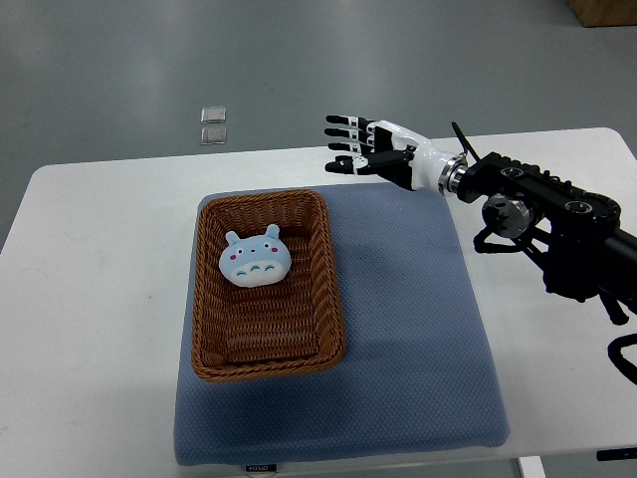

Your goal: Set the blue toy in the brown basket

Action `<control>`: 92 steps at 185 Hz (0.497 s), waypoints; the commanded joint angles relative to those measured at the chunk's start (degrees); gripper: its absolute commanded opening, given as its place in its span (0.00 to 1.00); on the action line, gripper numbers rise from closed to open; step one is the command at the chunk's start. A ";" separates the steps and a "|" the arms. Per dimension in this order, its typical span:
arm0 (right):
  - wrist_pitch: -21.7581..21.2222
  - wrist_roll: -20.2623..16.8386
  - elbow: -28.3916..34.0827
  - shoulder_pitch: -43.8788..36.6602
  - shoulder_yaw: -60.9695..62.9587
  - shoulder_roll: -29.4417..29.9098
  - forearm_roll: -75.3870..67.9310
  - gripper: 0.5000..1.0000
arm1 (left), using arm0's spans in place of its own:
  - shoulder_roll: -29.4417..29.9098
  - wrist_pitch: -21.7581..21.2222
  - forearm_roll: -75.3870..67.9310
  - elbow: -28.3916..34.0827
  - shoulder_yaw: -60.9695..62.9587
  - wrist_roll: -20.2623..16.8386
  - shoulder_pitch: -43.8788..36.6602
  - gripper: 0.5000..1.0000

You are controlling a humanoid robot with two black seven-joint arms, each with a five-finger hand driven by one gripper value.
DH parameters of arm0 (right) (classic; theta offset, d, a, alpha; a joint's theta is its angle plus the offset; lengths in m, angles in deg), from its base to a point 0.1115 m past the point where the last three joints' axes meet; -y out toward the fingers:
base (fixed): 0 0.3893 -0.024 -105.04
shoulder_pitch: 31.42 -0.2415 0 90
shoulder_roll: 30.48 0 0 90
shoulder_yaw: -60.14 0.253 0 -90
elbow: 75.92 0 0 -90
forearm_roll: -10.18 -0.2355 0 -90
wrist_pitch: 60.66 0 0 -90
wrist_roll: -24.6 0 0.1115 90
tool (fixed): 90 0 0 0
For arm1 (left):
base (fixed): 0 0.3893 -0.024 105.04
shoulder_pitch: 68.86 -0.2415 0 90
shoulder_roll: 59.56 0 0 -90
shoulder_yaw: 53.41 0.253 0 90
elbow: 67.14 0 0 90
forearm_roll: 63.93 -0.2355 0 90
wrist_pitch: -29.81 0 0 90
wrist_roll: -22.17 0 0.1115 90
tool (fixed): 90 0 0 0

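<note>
A blue round toy (256, 261) with ears and a white belly lies inside the brown wicker basket (332, 289), in its far half. My right hand (350, 145) is raised over the far edge of the mat, up and to the right of the basket. Its fingers are spread and hold nothing. Its black arm (542, 214) comes in from the right edge.
The basket stands on a blue-grey mat (408, 339) on a white table (90, 299). Two small clear squares (213, 123) lie on the floor beyond the table. A brown box corner (603, 10) shows at the top right.
</note>
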 commanded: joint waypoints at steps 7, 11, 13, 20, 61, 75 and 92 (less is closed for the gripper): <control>-0.19 -4.06 -0.49 1.74 2.11 -2.06 -12.60 0.83 | 0.00 0.00 -0.01 0.00 0.00 0.00 0.00 1.00; -0.36 -4.67 -0.58 1.92 2.20 -2.14 -14.18 0.83 | 0.00 0.00 0.07 0.00 0.00 0.00 0.00 1.00; -0.45 -4.94 -0.67 2.10 2.20 -2.23 -14.89 0.83 | 0.00 0.00 -0.01 0.00 0.00 0.00 0.00 1.00; -0.71 -5.56 -0.93 2.36 2.20 -2.50 -16.48 0.83 | 0.00 0.09 -0.01 0.00 0.00 0.00 0.00 1.00; -0.19 -4.59 -1.63 3.77 2.46 -3.64 -18.24 0.83 | 0.00 0.09 -0.01 0.00 0.00 0.00 0.00 1.00; -0.27 -3.71 -1.90 3.85 2.81 -3.55 -18.32 0.83 | 0.00 0.09 0.07 0.00 0.00 0.00 0.00 1.00; -0.36 -3.53 -1.99 3.85 2.90 -3.64 -18.24 0.83 | 0.00 0.00 0.07 0.00 0.00 0.00 0.00 1.00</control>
